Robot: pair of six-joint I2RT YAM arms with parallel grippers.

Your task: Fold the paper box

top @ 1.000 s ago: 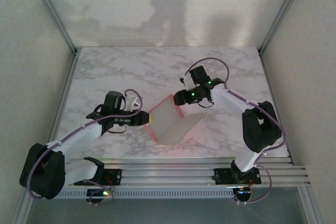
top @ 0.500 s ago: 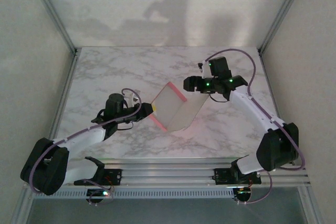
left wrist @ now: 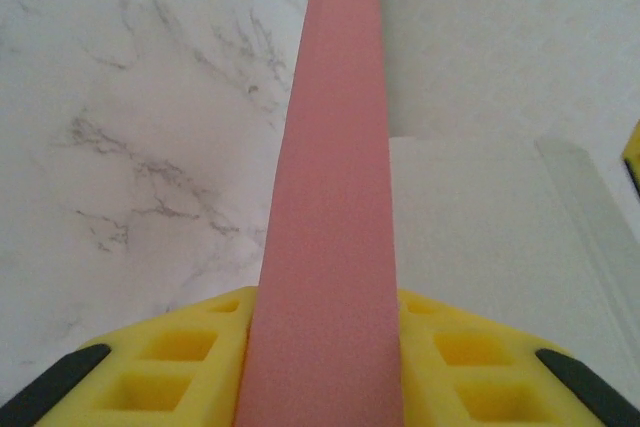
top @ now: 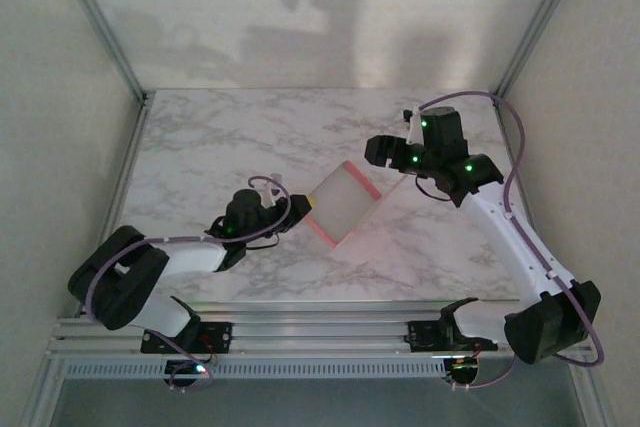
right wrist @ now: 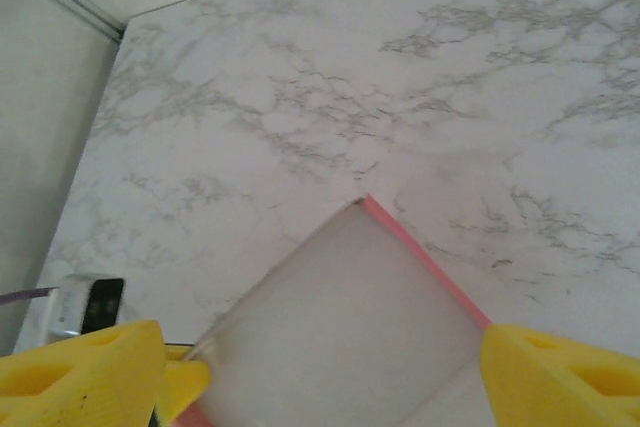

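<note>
The paper box [top: 343, 205] stands tilted on the marble table [top: 220, 137], white face up with pink edges. My left gripper [top: 303, 209] is shut on its left edge. In the left wrist view a pink panel [left wrist: 330, 197] runs straight up between the yellow fingers [left wrist: 170, 367] of my left gripper [left wrist: 325, 367]. My right gripper [top: 380, 153] hovers open just behind the box's far right corner, apart from it. In the right wrist view its jaws [right wrist: 320, 387] stand wide, with the paper box's white face [right wrist: 350, 327] below and between them.
Grey walls and metal frame posts [top: 110, 37] close in the table on three sides. An aluminium rail [top: 320, 332] with the arm bases runs along the near edge. Bare marble lies behind and to the left of the box.
My left gripper has carried the box right and away from the near edge. My right gripper has let the box go, opened wider and drawn back to the right.
</note>
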